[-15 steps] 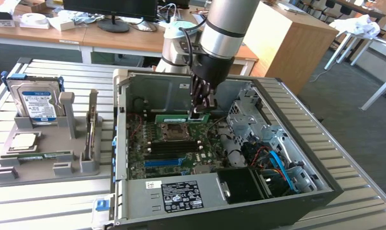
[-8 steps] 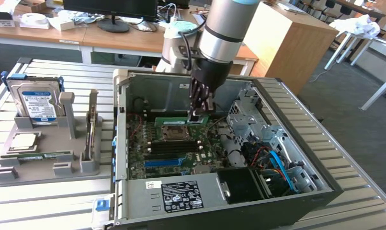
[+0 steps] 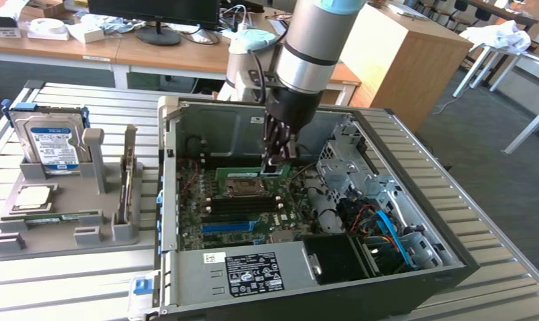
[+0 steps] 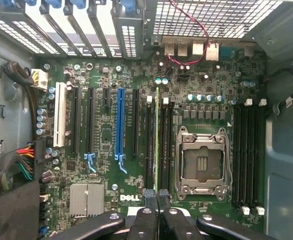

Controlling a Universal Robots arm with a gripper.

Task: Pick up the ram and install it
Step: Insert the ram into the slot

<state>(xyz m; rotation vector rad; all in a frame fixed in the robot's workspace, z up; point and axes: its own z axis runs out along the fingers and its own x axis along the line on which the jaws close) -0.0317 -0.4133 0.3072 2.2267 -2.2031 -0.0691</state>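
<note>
The gripper [image 4: 157, 197] is clamped on the ram [image 4: 157, 140], which is held edge-on between its fingertips. Beyond them, the ram is lined up over the black memory slots [image 4: 148, 145] of the motherboard [image 4: 101, 145], just beside the CPU socket [image 4: 201, 160]. Whether a slot is touched cannot be told.

We see a wooden desk [image 3: 91, 50] carrying a dark monitor [image 3: 154, 10] behind the slatted metal table [image 3: 64, 281]. The floor [image 3: 497, 174] may be grey carpet.
</note>
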